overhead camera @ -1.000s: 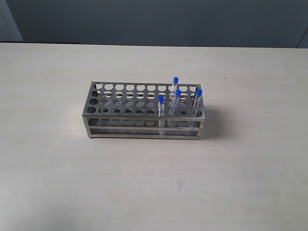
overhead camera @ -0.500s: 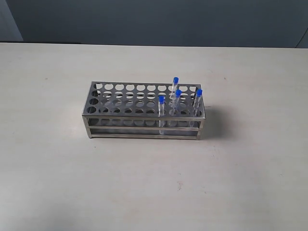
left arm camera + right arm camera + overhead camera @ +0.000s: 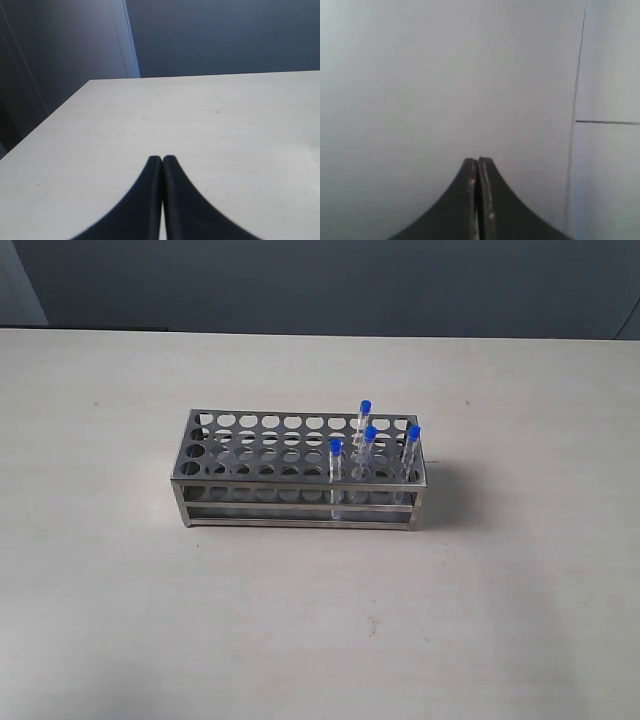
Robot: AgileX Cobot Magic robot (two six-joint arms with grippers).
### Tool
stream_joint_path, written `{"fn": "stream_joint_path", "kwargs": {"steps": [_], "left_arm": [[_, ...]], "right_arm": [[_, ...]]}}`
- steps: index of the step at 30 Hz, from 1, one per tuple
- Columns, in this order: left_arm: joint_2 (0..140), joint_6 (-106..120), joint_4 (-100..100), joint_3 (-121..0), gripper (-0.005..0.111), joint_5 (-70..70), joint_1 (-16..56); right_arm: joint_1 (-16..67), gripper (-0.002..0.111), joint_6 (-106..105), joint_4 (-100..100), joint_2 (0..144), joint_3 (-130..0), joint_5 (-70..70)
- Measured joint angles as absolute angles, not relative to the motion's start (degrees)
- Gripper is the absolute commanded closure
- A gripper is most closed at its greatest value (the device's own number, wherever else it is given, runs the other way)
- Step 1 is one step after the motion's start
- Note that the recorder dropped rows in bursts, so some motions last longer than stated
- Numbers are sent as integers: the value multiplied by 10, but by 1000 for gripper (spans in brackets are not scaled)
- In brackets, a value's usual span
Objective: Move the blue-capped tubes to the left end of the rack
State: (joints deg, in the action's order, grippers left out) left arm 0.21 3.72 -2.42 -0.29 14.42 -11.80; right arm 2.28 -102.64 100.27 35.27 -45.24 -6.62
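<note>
Nothing has moved: four thin clear blue-capped tubes [image 3: 369,435] stand in the shiny steel rack's [image 3: 270,483] right-end holes, kept upright; left tool [image 3: 162,159] and right tool [image 3: 478,160] closed, seemingly empty.

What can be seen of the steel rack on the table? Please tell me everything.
The rack is a long rectangular frame of shiny steel with open sides. Its top plate is pierced with rows of round holes. It stands flat on the pale table, near the middle. Four blue-capped tubes stand in holes at its right end in the exterior view; the other holes are empty.
</note>
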Motion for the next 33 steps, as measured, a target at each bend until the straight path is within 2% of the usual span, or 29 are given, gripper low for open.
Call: {"fn": "stream_joint_path", "kwargs": {"steps": [5,13,24,33], "left_arm": [[2,37,-24,-3,106,144,-118],[2,37,-24,-3,106,144,-117],[2,37,-24,-3,106,144,-117],[2,37,-25,-3,106,144,-117]], "right_arm": [[37,109,-818,1003,349,-448,-34],[71,109,-836,1003,364,-443,-21],[72,109,-879,1003,367,-443,-13],[72,109,-864,1004,368,-442,183]]}}
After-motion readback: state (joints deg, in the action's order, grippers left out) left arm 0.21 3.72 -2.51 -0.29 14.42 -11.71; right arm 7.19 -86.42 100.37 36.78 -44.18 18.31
